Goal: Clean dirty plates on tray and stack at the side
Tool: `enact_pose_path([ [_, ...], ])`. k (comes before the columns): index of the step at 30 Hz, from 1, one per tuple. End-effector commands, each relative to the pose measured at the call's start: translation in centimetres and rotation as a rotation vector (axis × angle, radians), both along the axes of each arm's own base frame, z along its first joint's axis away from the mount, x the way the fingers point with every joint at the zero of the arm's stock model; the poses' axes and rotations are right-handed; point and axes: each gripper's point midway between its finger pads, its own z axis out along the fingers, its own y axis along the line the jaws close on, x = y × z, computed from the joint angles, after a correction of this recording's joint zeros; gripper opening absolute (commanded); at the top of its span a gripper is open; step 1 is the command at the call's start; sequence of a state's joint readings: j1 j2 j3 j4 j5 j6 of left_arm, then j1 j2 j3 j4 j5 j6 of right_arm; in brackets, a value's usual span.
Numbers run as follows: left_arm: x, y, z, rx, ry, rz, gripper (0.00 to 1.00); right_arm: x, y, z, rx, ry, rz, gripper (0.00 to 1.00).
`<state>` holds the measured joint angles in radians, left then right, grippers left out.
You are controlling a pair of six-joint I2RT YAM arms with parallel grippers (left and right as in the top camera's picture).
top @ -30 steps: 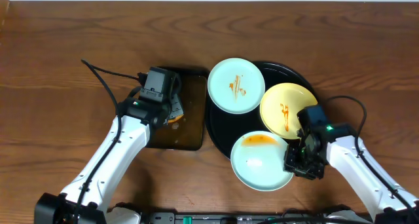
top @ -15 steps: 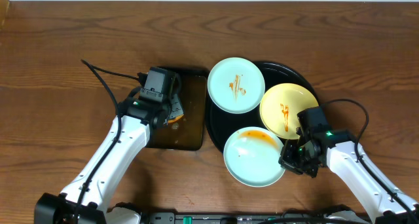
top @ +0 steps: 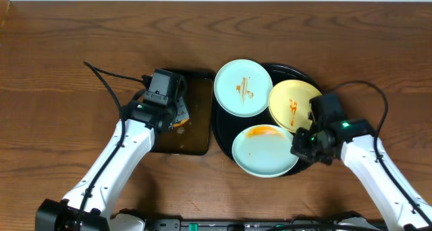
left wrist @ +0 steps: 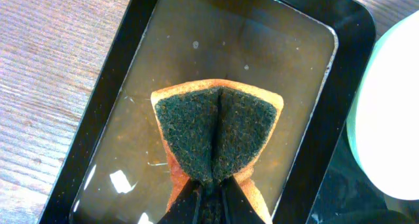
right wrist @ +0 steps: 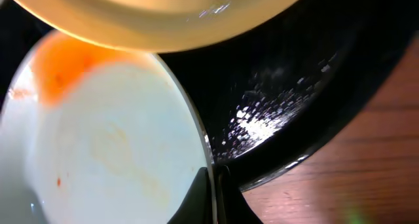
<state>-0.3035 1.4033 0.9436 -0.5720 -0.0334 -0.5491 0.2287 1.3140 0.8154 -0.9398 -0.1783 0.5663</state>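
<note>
Overhead: a dark wooden surface (top: pixel 61 55) fills the frame, with a pale strip seen along the very top edge. The round black tray (top: pixel 307 77) is found right of centre, carrying two plates, with the lower mint plate held above it by the right jaws. The upper mint plate (top: pixel 243 88) hangs over its upper-left rim, the yellow plate (top: pixel 293 104) is at the right, and the lower mint plate (top: pixel 265 150) pokes past the bottom rim. A rectangular tray (top: pixel 196 133) is parked just beside the round one, on its left. Plenty of bare wood is left at far left, far right and along the top.

Left wrist: the left jaws are pinched tight on a sponge (left wrist: pixel 216 135), which is folded in half. It is held over the rectangular tray (left wrist: pixel 124 99), where a thin film of liquid can be seen. A bit of mint plate (left wrist: pixel 393 119) is caught at the right edge.

Right wrist: the right jaws are clamped narrow onto the rim of the lower mint plate (right wrist: pixel 111 139), orange smear at upper left. The yellow plate (right wrist: pixel 163 14) is crowded in above, touching or overlapping. Glossy tray (right wrist: pixel 294 86) and wood (right wrist: pixel 340 185) are seen at the right.
</note>
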Motion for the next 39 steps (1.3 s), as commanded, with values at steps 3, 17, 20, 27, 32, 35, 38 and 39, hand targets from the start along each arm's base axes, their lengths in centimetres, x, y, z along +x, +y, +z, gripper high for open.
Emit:
enact_pose_path([
  [3,0.0,0.5,-0.2,0.021,-0.001,0.006,0.08,0.8,-1.2,1.5,-0.076,-0.048,0.055,0.01],
  [17,0.0,0.5,-0.2,0.022,0.0,0.006,0.08,3.2,-0.6,2.6,-0.068,-0.156,0.128,0.01],
  [20,0.0,0.5,-0.2,0.022,0.0,0.006,0.08,3.9,-0.5,3.6,-0.07,-0.182,0.143,0.01],
  [27,0.0,0.5,-0.2,0.022,0.0,0.006,0.08,4.4,-3.1,4.0,-0.196,-0.194,0.137,0.01],
  [32,0.0,0.5,-0.2,0.021,-0.001,0.006,0.08,6.0,-3.4,4.8,-0.243,-0.269,0.208,0.01],
  [35,0.0,0.5,-0.2,0.021,-0.001,0.006,0.08,6.9,-3.6,5.9,-0.27,-0.308,0.244,0.01],
  [38,0.0,0.5,-0.2,0.021,-0.001,0.006,0.08,7.0,-3.5,7.0,-0.278,-0.315,0.288,0.01],
  [39,0.0,0.5,-0.2,0.021,-0.001,0.006,0.08,6.9,-3.4,7.3,-0.285,-0.316,0.316,0.01],
])
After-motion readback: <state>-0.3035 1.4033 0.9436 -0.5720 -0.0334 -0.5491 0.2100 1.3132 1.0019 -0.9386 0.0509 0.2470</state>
